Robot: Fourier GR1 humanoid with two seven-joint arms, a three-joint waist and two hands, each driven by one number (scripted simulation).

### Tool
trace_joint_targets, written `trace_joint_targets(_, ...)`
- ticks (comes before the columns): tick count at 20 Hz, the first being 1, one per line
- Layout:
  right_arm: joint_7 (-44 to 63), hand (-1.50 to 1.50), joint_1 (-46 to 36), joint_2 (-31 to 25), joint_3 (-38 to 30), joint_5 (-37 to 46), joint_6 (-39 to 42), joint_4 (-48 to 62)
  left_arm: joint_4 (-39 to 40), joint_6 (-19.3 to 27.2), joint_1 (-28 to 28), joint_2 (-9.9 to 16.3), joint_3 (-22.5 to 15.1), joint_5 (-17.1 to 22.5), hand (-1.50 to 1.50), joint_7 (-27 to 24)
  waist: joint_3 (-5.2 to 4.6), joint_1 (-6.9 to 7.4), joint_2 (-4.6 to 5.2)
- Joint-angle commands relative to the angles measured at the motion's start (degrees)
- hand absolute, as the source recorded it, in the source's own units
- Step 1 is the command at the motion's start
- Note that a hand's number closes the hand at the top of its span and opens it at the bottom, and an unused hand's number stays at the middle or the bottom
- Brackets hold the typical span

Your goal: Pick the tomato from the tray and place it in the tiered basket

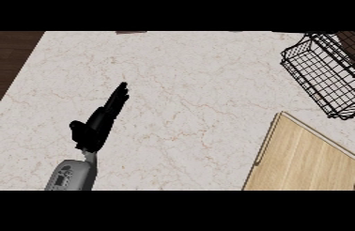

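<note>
The counter (180, 98) fills most of the head view. Its top is pale marble with thin reddish veining. A strip of dark wood floor (15, 56) shows beyond its left edge.

The tray (305, 159) occupies the lower right corner of the view. It is a light wooden board with a raised rim along its left and upper edges, set at an angle to the counter's edges. Only part of it is in view; the rest runs past the right and lower limits. The visible part of its surface carries no object.

The tiered basket (320, 73) stands at the upper right, well apart from the left hand and near the tray's upper corner without touching it. It is made of black wire mesh. Its right portion is cut off by the view's edge. No object can be made out inside the visible part.

The left forearm (69, 176) enters from the lower edge at the left. It is grey, with a panel of small markings on its upper face.

The left hand (100, 119) is black and extends up and to the right over the bare counter. Its fingers are straight and held together, pointing toward the counter's middle; the thumb projects at the left side of the palm. The hand has hold of nothing.

The tomato does not show anywhere in the view; its location cannot be told. The right hand does not show either.
</note>
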Motion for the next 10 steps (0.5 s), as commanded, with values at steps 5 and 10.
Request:
trace_joint_targets(5,5.2,1.5,-4.9,3.3,-8.7,-7.9,-3.3,7.1,-1.5,-0.2,0.5,-0.4,-0.6,-0.1,0.0,0.8,0.02,0.0,-0.22)
trace_joint_targets(10,1.3,-1.5,-3.0,2.8,-13.4,-12.9,-3.5,8.7,-1.0,0.4,1.1,-0.5,-0.4,-0.7,0.0,0.2,0.04,-0.56,-0.09)
